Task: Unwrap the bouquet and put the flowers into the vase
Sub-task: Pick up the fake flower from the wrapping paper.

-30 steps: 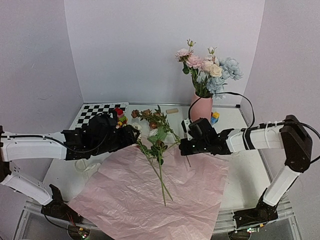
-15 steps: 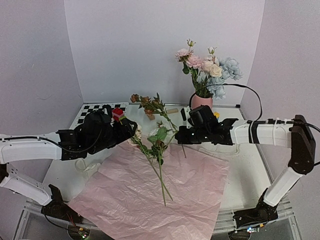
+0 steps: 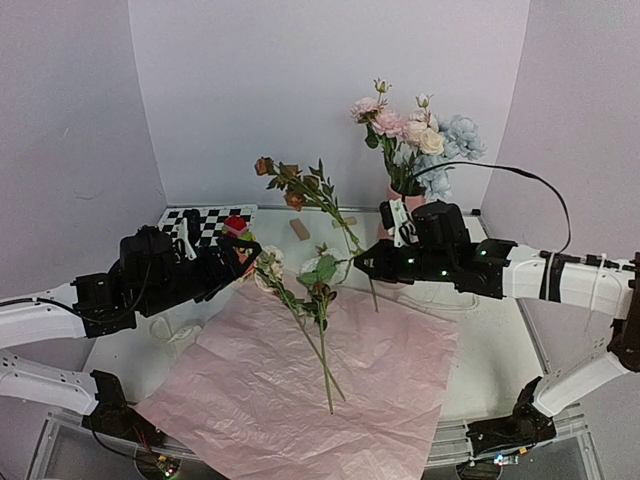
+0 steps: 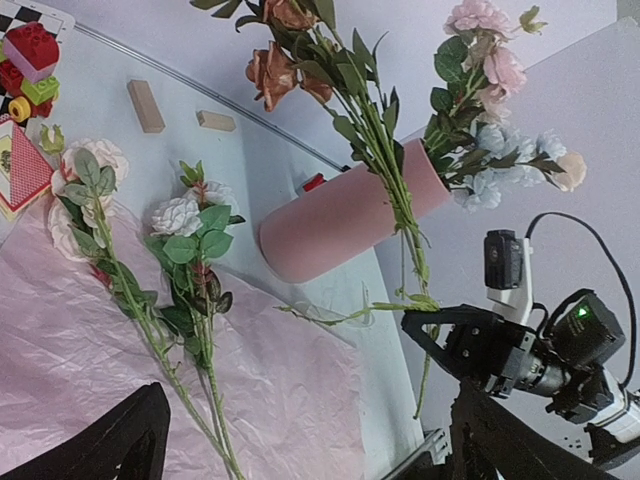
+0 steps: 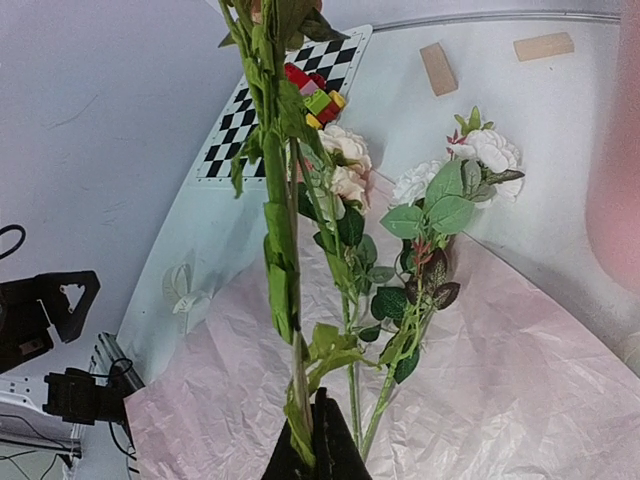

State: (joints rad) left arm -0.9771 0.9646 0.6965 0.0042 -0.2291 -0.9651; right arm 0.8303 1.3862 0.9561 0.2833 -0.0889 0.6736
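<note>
Moved: your right gripper (image 3: 364,269) has lifted the long green-leaved rusty brown flower stem (image 3: 310,190) off the sheet toward the upper middle of the overhead view. Your left gripper (image 3: 238,258) has drawn back to the left and let go.
Right fingers: pressed together, pinching that stem low down, with a short tail hanging below.
Left fingers: spread wide, holding nothing, at left centre.
Stem attitude: tilted, with the blooms leaning to the upper left.
Vase: the tall matte pink cylindrical vase (image 4: 340,220) stands right of centre in the overhead view, largely hidden behind your right arm. It already holds pink, cream and blue blooms (image 3: 415,135).
Still lying: two cream-headed stems (image 3: 318,300) rest on the crinkled pink paper sheet (image 3: 300,400) at centre.
Risk, swing: you grip low on a top-heavy stem, so it may pivot between the fingers and the tail may miss the mouth.
Risk, crowding: the mouth looks nearly full, so leaves may snag on seated blooms and drag one out.
Risk, knock: your right arm sits close in front of the vase, so a hasty turn may tip it.
Risk, short tail: if you release too early, the stem may topple back out.
</note>
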